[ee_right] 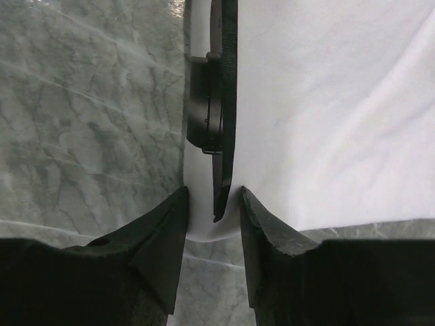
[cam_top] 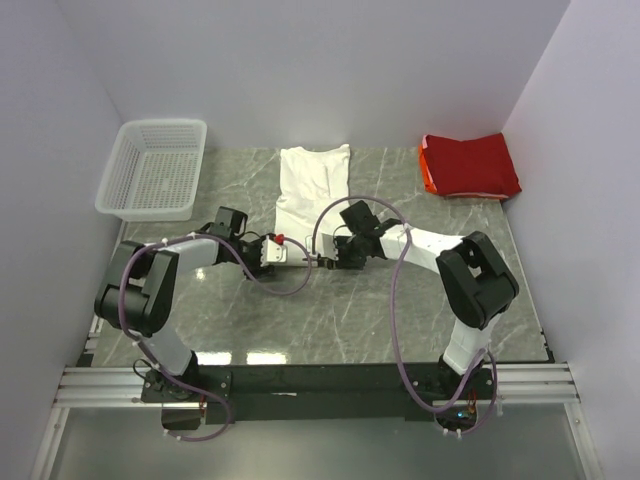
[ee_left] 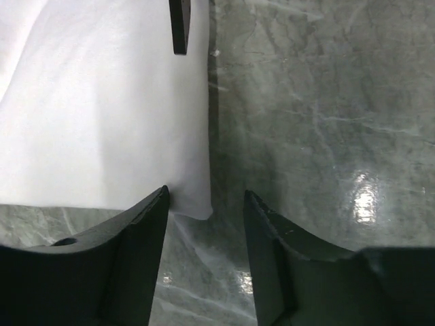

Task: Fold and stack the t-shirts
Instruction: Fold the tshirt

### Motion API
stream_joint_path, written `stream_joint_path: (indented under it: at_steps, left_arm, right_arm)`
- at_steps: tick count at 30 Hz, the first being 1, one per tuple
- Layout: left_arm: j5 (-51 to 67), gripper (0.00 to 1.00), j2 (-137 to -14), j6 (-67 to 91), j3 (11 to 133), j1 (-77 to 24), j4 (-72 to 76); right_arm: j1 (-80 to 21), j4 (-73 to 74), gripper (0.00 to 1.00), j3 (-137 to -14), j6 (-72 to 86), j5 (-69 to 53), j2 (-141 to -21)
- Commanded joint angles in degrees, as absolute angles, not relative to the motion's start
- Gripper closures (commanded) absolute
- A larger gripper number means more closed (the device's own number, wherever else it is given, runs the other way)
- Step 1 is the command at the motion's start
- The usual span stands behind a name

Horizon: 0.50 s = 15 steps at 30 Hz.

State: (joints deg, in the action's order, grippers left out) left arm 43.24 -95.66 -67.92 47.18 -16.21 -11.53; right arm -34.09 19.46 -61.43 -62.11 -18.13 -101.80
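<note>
The white shirt point(cam_top: 312, 185) lies flat at the middle of the grey marble counter point(cam_top: 400, 300), its neck toward the back wall and its near hem toward the arms. The red shirt point(cam_top: 468, 165) lies folded in the far right corner, well apart from the white one. A basket point(cam_top: 153, 168) stands in the far left corner. Both arms reach inward and meet at the white shirt's near hem, the left pincer point(cam_top: 292, 254) and the right pincer point(cam_top: 318, 262) just beside each other. In the left wrist view the left pincer's jaws stand moderately apart low over the counter. The shirt's near corner lies against the inner face of one finger, and the rest of the gap shows bare counter; nothing is clamped. In the right wrist view the right pincer's jaws stand narrowly apart, straddling the shirt's edge. White cloth shows in the gap, and a dark finger of the other pincer points down into it. The jaws are not pressed together, and whether either one touches the cloth cannot be told.
</note>
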Motion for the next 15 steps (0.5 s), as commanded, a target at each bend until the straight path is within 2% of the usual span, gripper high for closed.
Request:
stream_joint_path:
  at_steps: [1, 3, 4, 5, 8, 9, 10, 12, 15]
  left_arm:
    - [41.93, 0.48, -96.94, -69.87, 49.22, -16.87, -9.94]
    - [41.66, 0.57, -97.03, -69.26, 49.39, -17.14, -9.23]
    - [41.23, 0.66, -97.29, -69.34, 49.39, -17.14, -9.32]
    - [40.96, 0.69, -97.38, -69.52, 49.39, -17.23, -9.32]
    - [39.64, 0.8, -97.47, -67.95, 48.87, -17.84, -7.48]
    - [39.29, 0.84, -97.47, -67.24, 48.95, -18.02, -7.04]
    - [39.11, 0.93, -97.3, -66.63, 48.96, -18.1, -6.16]
    - [39.81, 0.99, -96.86, -63.47, 49.39, -18.02, -5.8]
    - [42.0, 0.99, -94.32, -59.34, 50.8, -17.14, -6.15]
  right_arm:
    - [-34.54, 17.67, 0.58, -61.87, -62.75, -16.7, -103.09]
    - [-34.54, 17.67, 0.69, -61.7, -62.93, -16.52, -103.27]
    - [-34.63, 17.75, 0.74, -61.7, -62.93, -16.52, -103.36]
    - [-34.63, 17.67, 0.85, -61.7, -62.93, -16.52, -103.27]
    - [-34.72, 18.01, 1.0, -62.31, -62.49, -16.35, -103.71]
    - [-34.72, 17.93, 1.0, -62.4, -61.97, -16.35, -103.71]
    - [-34.54, 17.93, 1.0, -62.4, -61.88, -16.35, -103.36]
    - [-34.54, 17.84, 1.0, -62.4, -61.27, -16.52, -102.23]
    - [-33.84, 18.89, 1.0, -63.8, -59.43, -17.66, -99.51]
